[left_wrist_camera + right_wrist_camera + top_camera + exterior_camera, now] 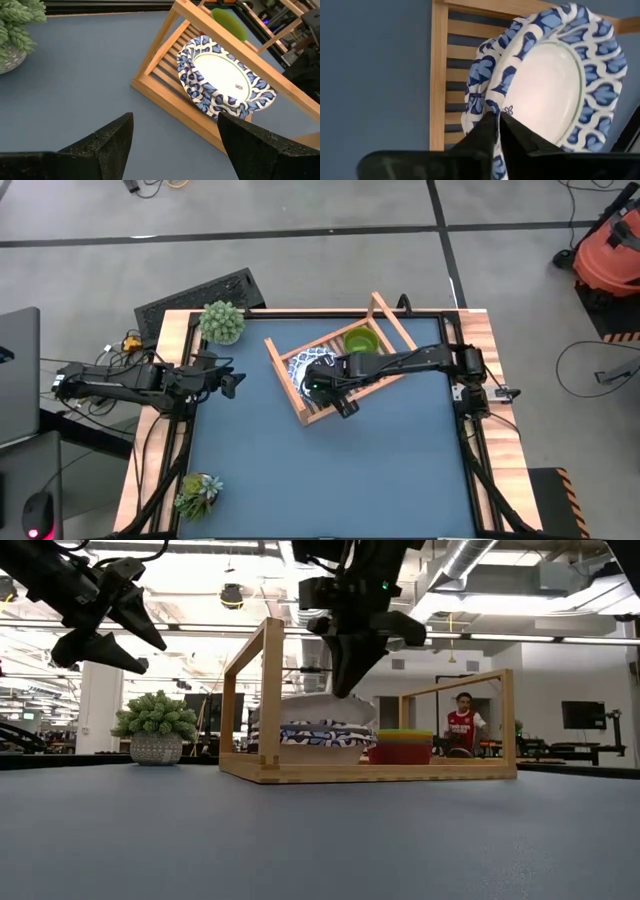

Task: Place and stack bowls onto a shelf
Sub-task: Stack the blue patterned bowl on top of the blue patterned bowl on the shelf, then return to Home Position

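The wooden slatted shelf [345, 365] lies slantwise at the table's far middle. Two white bowls with blue patterned rims are stacked at its left end, the upper one [547, 85] sitting in the lower one [475, 80] and offset from it. At the shelf's right end the green bowl [361, 341] sits in the pink bowl [400, 754]. My right gripper [496, 120] stands over the white stack, shut on the upper bowl's rim. My left gripper [175, 140] waits open above the table's left edge, facing the shelf, with nothing between its fingers. My right gripper pinches the upper white bowl's blue patterned rim [506, 107] between its two fingers, on the side toward the table's near edge. The fingers come from above, pointing steeply down. The bowl rests in the lower white bowl, a little askew.
A spiky green plant [222, 322] stands at the table's far left corner, another [198, 492] at the near left. A black panel [200, 295] lies beyond the far edge. A person [460, 725] shows in the room behind. Bare blue table [330, 470] spreads toward the near edge.
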